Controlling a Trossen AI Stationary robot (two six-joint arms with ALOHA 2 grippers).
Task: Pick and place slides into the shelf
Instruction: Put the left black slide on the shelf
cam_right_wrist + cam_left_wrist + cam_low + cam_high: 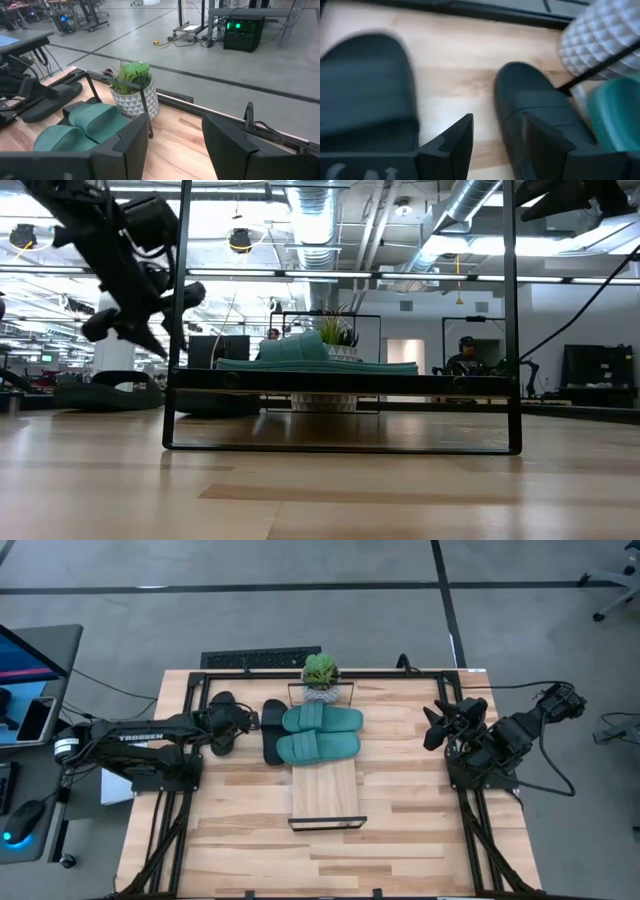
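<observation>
Two teal slides (pixel 320 720) (pixel 318 747) lie side by side across the far half of the shelf (pixel 325 795), soles down on its light-wood board. Two black slides rest on the table to the left of the shelf: one (pixel 272 730) right beside it, the other (pixel 224 722) farther left. My left gripper (pixel 497 120) hovers open above the gap between the two black slides (pixel 365 95) (pixel 535 100), clear of the table in the low view (pixel 130 320). My right gripper (pixel 175 122) stands open and raised at the table's right side (pixel 437 725), nothing between its fingers.
A small potted plant (pixel 320 675) in a white pot stands on the table just beyond the shelf's far end, behind its black frame. A keyboard (pixel 260 660) lies beyond the table's far edge. The near half of the shelf board and the table in front of it are bare wood.
</observation>
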